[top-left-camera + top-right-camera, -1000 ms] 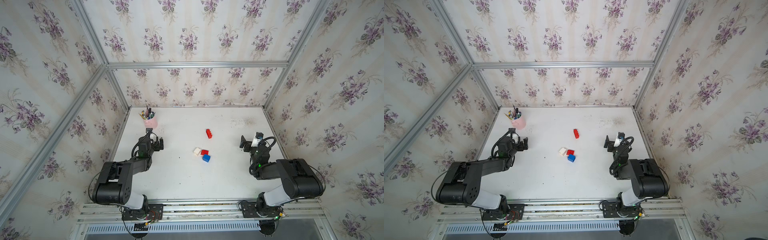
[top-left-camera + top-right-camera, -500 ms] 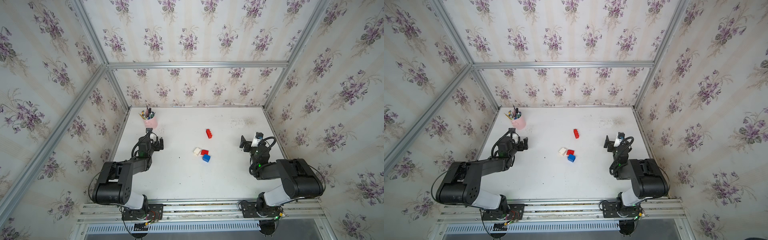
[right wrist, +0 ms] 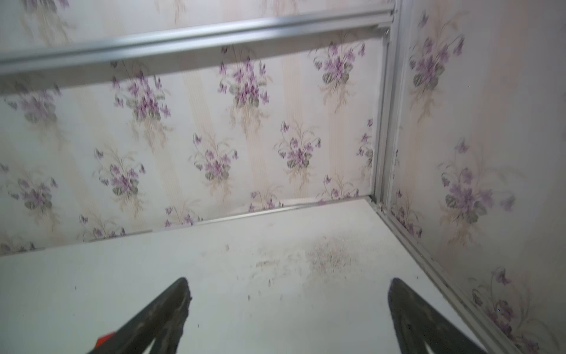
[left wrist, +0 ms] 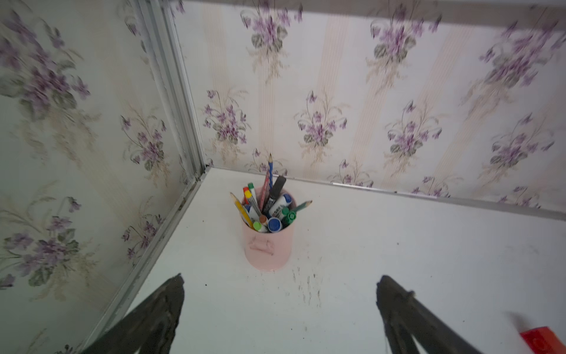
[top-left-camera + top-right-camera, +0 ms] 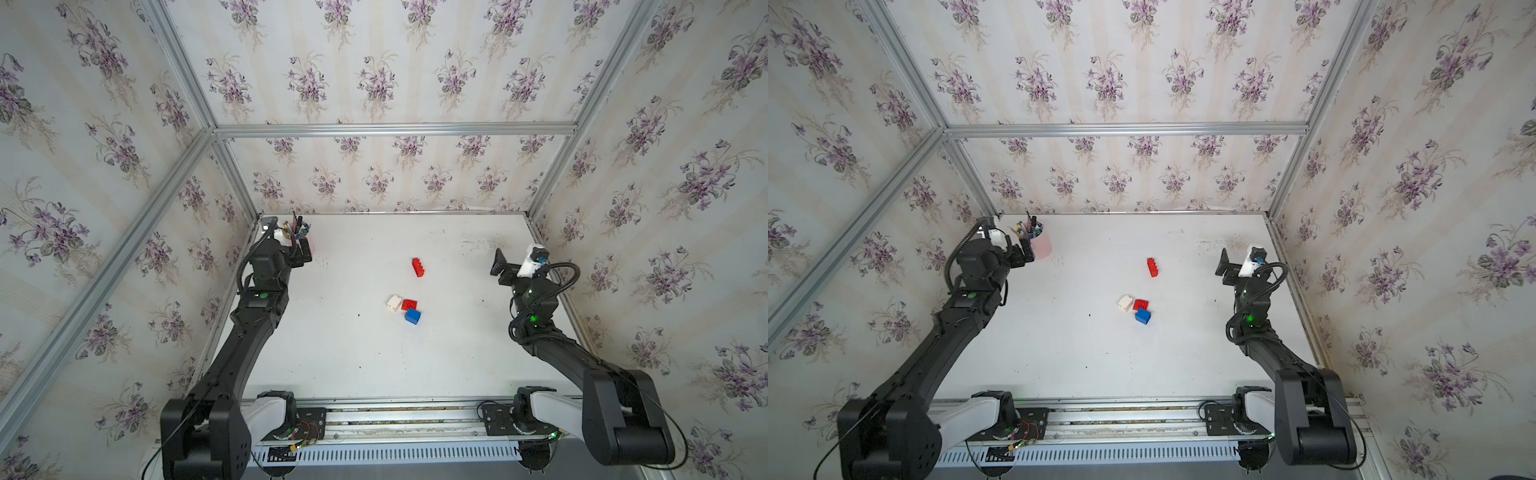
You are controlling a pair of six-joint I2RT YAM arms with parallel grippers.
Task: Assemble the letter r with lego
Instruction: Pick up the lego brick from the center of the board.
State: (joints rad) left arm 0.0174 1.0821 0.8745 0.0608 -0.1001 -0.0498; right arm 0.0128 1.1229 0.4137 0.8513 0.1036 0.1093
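No writing can be read anywhere in my views. The only print sits on the white barrel of a marker [image 4: 278, 206] standing in the pink cup [image 4: 269, 254] on the worktop [image 4: 398, 245], seen from my left wrist, too blurred to make out.

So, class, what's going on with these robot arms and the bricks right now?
Nothing is held yet. The left gripper and right gripper are at opposite sides of the table, fingers spread and empty. The long red brick lies alone; the white brick, short red brick and blue brick cluster mid-table.
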